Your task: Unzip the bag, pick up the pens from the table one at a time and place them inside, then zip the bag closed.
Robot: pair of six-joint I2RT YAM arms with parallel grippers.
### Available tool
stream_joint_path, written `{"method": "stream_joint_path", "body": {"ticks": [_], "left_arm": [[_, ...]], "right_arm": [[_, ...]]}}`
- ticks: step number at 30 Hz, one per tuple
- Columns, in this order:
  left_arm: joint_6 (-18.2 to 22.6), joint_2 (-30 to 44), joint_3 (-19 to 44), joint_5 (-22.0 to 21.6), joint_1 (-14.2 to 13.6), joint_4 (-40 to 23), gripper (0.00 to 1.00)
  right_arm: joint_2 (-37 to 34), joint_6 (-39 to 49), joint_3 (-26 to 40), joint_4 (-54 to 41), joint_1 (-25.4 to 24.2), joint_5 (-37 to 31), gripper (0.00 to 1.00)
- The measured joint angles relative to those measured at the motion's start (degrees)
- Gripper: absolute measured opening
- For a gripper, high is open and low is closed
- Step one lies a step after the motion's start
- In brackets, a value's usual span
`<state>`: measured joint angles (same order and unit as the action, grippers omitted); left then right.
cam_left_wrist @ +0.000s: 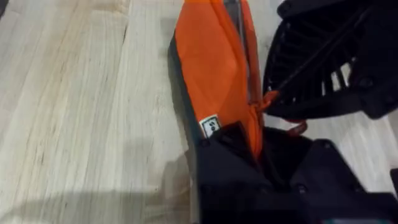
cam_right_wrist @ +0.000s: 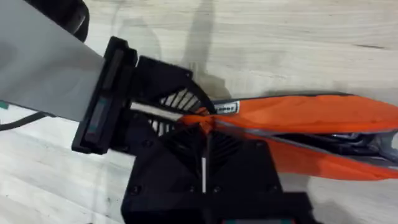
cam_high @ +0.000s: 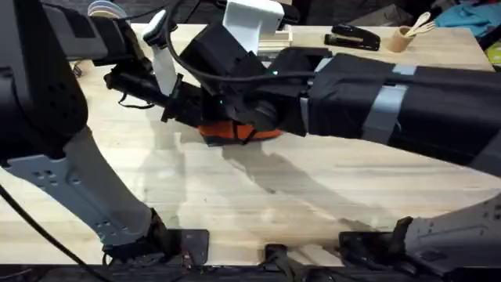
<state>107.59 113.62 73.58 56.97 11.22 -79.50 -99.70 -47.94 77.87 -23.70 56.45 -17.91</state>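
The orange bag (cam_high: pixel 235 131) lies on the table (cam_high: pixel 313 196) at mid-left, mostly covered by both arms. My left gripper (cam_left_wrist: pixel 249 146) is shut on the end of the bag (cam_left_wrist: pixel 211 74) by its white label. My right gripper (cam_right_wrist: pixel 204 134) is shut on the zipper pull (cam_left_wrist: pixel 268 99) at that same end, facing the left gripper (cam_right_wrist: pixel 165 102). The bag (cam_right_wrist: pixel 311 115) stretches away with its zipper parted along the top. Something dark shows in the opening, and I cannot tell what it is. The pens are out of view.
Along the far table edge stand a black stapler (cam_high: pixel 352 37), a wooden cup of utensils (cam_high: pixel 403 37) and a white object (cam_high: pixel 252 22). Bare wood stretches in front of the bag and to its right.
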Motion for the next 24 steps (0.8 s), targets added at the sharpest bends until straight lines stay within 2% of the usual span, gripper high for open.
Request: {"method": "stream_joint_path", "body": {"ticks": [2, 7, 12, 18, 22, 23, 24], "left_arm": [[0.00, 0.00, 0.00, -0.03, -0.09, 0.04, 0.049], [-0.03, 0.00, 0.00, -0.11, -0.11, 0.04, 0.040], [-0.03, 0.00, 0.02, -0.02, -0.12, 0.39, 0.041], [-0.04, 0.00, 0.19, 1.62, -0.69, 0.52, 0.042], [-0.03, 0.00, 0.42, 2.04, -0.92, 0.72, 0.043], [-0.04, 0.00, 0.42, 2.06, -0.92, 0.74, 0.043], [-0.05, 0.00, 0.42, 1.72, -0.90, 0.70, 0.042]], "right_arm": [[0.00, 0.00, 0.00, -0.11, 0.00, 0.02, 0.030], [0.00, 0.00, 0.00, -0.14, -0.89, 0.86, 0.030], [0.07, -0.01, 0.00, -2.62, -4.21, 2.96, 0.029], [2.44, -0.02, 0.00, -5.92, -9.19, 7.41, 0.029], [3.13, 0.00, 0.00, -8.02, -12.62, 7.97, 0.029], [3.13, -0.02, 0.00, -8.65, -13.76, 7.98, 0.029], [3.21, 0.00, 0.00, -10.87, -17.26, 7.39, 0.030]]}}
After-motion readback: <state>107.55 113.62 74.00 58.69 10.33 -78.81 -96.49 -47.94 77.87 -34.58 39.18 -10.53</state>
